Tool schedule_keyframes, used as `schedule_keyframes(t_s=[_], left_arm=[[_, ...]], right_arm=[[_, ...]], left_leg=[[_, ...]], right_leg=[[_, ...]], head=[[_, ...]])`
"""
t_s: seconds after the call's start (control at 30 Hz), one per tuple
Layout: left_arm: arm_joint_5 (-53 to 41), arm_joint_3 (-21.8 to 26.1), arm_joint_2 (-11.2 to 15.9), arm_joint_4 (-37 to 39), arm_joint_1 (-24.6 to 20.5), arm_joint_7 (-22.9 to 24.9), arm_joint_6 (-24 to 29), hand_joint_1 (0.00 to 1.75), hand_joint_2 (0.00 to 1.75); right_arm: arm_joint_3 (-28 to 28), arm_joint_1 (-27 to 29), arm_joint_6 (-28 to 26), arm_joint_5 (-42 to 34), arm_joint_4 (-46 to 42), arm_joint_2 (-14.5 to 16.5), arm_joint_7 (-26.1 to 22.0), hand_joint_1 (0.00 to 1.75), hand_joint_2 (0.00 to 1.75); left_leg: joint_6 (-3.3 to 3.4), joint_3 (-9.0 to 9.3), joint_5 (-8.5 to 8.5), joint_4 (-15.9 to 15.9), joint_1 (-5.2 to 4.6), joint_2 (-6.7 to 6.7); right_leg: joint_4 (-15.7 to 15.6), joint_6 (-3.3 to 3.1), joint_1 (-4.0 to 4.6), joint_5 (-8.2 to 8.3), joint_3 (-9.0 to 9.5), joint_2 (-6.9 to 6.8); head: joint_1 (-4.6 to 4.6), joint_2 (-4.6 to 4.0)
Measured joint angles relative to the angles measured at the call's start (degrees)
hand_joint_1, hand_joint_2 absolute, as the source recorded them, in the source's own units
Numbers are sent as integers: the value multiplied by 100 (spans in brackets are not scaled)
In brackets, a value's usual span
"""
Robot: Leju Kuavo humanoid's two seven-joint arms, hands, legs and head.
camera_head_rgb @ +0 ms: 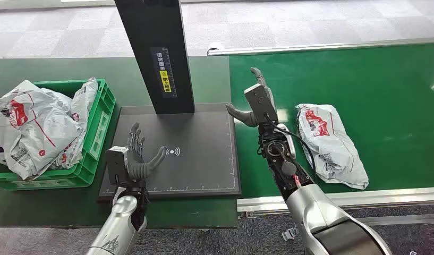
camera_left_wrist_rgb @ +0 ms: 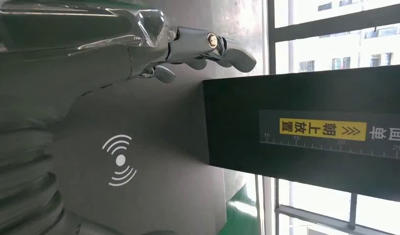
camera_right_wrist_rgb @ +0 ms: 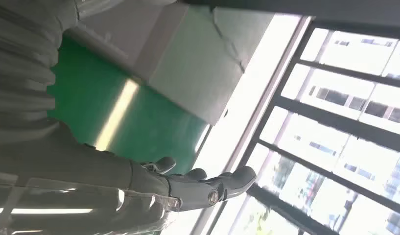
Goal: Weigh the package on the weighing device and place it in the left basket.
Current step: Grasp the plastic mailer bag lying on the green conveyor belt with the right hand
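Hovering empty with fingers spread, the right hand [camera_head_rgb: 255, 101] and left hand [camera_head_rgb: 134, 156] risk a clumsy grab, since the package [camera_head_rgb: 329, 144] lies slack near the green conveyor's [camera_head_rgb: 363, 79] front edge, off the scale plate [camera_head_rgb: 204, 159].

Green conveyor belt [camera_head_rgb: 374, 79] with silver edge rail [camera_head_rgb: 342, 199], grey carpet tiles [camera_head_rgb: 310, 21], bright windows [camera_right_wrist_rgb: 344, 122] beyond

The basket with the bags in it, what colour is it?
Green. The basket shows best in the head view, left of the scale.
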Motion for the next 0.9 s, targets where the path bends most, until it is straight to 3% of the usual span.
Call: schedule_keyframes(t_s=[0.1, 0.23, 0.4, 0.47, 0.63, 0.73, 0.8, 0.9], left_arm=[[-35, 13, 2, -41, 28, 32, -10, 0, 175], [-81, 21, 5, -65, 112, 48, -27, 0, 175], [-36, 22, 3, -67, 161, 57, -5, 0, 175], [-34, 22, -3, -69, 187, 73, -2, 0, 175], [-73, 21, -19, -72, 202, 104, 54, 0, 175], [-155, 11, -28, -70, 203, 160, 126, 0, 175], [-171, 5, -33, -70, 204, 196, 135, 0, 175], [-260, 5, -41, -68, 207, 250, 201, 0, 175]], right_arm=[[-108, 110, -334, 295, -102, -140, 145, 0, 175], [-424, 373, -1442, 1459, -221, -438, 624, 0, 175], [-1101, 595, -1731, 3035, -290, -689, 1251, 0, 175], [-1408, 642, -1758, 3337, -309, -740, 1330, 0, 175], [-1835, 711, -1746, 3497, -315, -804, 1545, 0, 175], [-1982, 736, -1612, 3914, -306, -843, 2142, 0, 175], [-2041, 749, -1269, 4420, -279, -892, 2757, 0, 175], [-2092, 760, -128, 5152, -192, -965, 3551, 0, 175]], left_leg=[[0, -1, 0, 0, 0, -9], [1, -5, -1, 0, 0, -11], [1, -5, -1, 1, 0, -11], [1, -5, -1, 0, 0, -10], [1, -4, -1, 0, 0, -6], [1, -4, -1, 0, 0, -8], [1, -5, -1, 0, 0, -8], [1, -5, -1, 0, 0, -7]], right_leg=[[0, 0, 0, -1, 1, -7], [-1, 1, 0, -1, 1, -11], [-1, 1, -1, -1, 1, -11], [-1, 1, 0, -1, 1, -11], [-1, 1, 0, -1, 1, -10], [-1, 1, 0, -1, 1, -11], [-1, 1, 0, -1, 1, -11], [-1, 1, -1, -1, 1, -11]], head=[[1, 0], [1, 0], [0, -1], [0, -1], [1, 0], [0, 0], [1, 0], [1, 0]])
